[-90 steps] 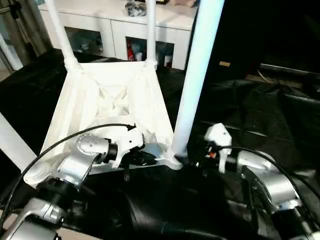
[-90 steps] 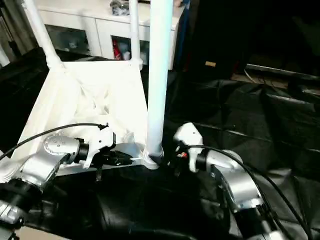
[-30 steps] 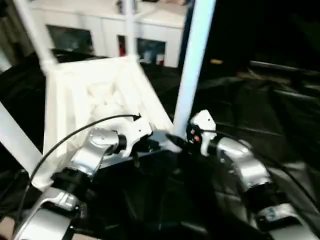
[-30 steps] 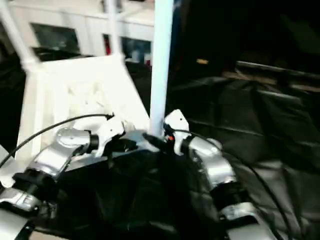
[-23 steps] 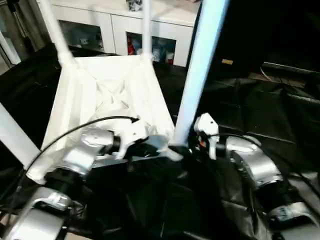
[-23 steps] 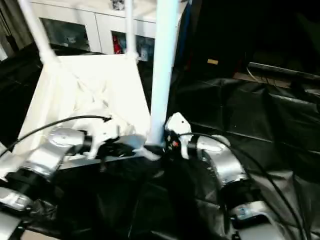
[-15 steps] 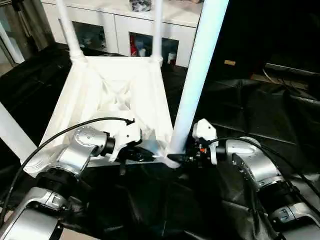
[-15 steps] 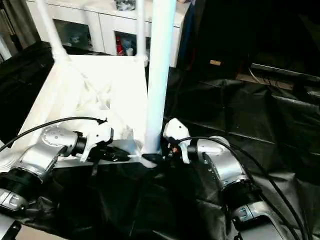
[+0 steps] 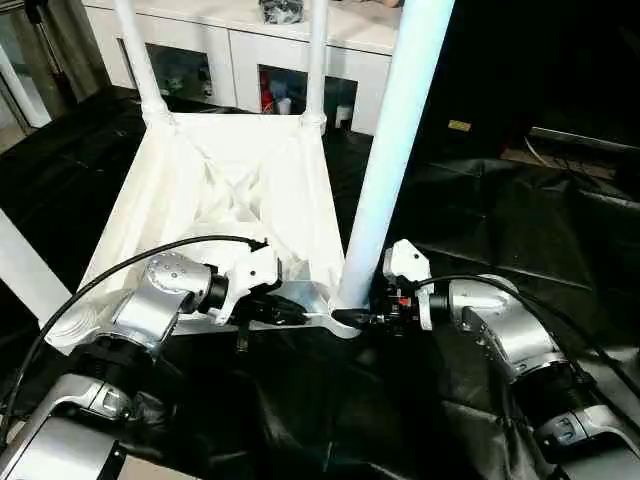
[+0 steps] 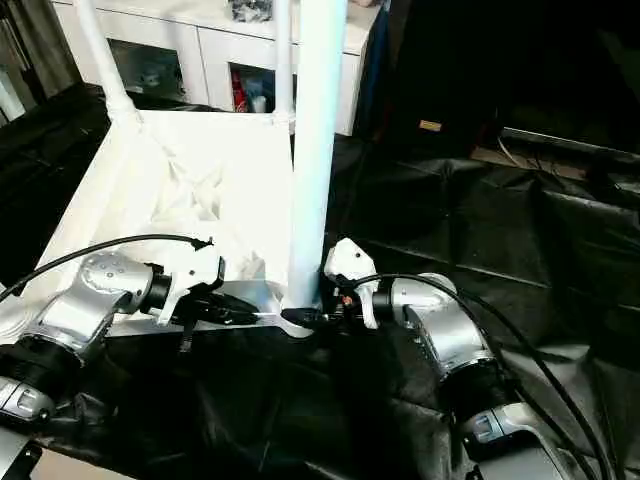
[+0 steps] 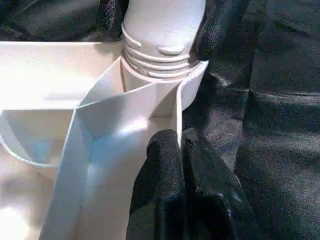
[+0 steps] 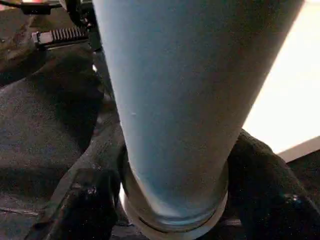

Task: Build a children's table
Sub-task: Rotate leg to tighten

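- My left end effector (image 11: pixel 179 150) is nearest me, its two black fingers pinched shut on a thin rib of the table top's (image 9: pixel 225 195) underside, just beside the corner socket (image 11: pixel 165 70). I judge this grip steadies the top against twisting.
- My right end effector (image 12: pixel 172 200) straddles the base of the near leg (image 9: pixel 395 150), fingers either side of the tube and clasping it where it enters that socket, apparently to seat or turn it home.
- The children's table lies upside down on the black-draped desk (image 9: pixel 520 230), ribs upward, so the sockets face up for the legs.
- Beyond, two more legs (image 9: pixel 140 60) stand upright in the far corners, and another leg (image 9: pixel 25 275) slants at my left edge.
- Farthest back stands a white cabinet (image 9: pixel 240 55) with glass doors.
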### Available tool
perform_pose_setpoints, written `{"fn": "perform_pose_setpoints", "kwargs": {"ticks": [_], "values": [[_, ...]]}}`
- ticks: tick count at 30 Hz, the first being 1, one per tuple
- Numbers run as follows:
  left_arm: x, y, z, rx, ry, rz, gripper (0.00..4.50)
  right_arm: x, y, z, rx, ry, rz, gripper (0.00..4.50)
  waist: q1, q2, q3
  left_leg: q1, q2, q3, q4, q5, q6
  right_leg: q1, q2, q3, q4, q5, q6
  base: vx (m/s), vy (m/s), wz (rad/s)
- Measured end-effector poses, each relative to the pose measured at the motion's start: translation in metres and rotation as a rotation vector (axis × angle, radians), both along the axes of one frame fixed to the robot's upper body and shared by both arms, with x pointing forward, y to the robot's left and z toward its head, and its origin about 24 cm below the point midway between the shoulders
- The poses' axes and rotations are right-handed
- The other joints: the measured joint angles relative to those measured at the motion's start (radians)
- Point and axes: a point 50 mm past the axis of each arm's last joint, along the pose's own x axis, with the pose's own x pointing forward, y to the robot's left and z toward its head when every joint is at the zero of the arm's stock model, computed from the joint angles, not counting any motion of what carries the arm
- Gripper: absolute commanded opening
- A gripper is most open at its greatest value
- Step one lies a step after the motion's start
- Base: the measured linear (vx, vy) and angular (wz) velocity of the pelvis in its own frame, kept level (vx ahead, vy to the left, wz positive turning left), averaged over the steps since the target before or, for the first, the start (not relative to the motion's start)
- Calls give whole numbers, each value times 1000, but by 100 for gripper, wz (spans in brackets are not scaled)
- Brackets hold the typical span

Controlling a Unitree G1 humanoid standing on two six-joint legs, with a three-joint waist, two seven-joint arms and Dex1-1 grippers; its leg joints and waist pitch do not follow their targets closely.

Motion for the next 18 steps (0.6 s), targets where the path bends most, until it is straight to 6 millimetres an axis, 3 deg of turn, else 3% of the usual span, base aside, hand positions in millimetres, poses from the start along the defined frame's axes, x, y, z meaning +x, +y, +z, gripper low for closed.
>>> {"fn": "perform_pose_setpoints", "kwargs": {"ticks": [5,13,14,18], "values": [[9,-7,-3,-10,-33,130,0,7,3,-7,41,-3,-195,264,-5,-1,1,1,0,0,7,0,-1,0,-1,2,8,-3,6,0,0,0],[17,-40,-7,-31,-50,322,0,19,13,-14,75,-16,-534,264,-25,-1,1,1,0,-1,7,2,-3,0,-1,1,8,-4,7,0,0,0],[17,-42,-7,-31,-52,328,0,19,13,-14,75,-19,-540,320,-25,-1,1,1,0,-1,7,2,-3,0,-1,1,8,-4,7,0,0,0],[15,-44,-7,-33,-61,324,0,18,14,-14,83,-20,-530,354,-25,1,0,1,0,-2,6,2,-3,1,-1,1,8,-4,7,0,0,0]]}}
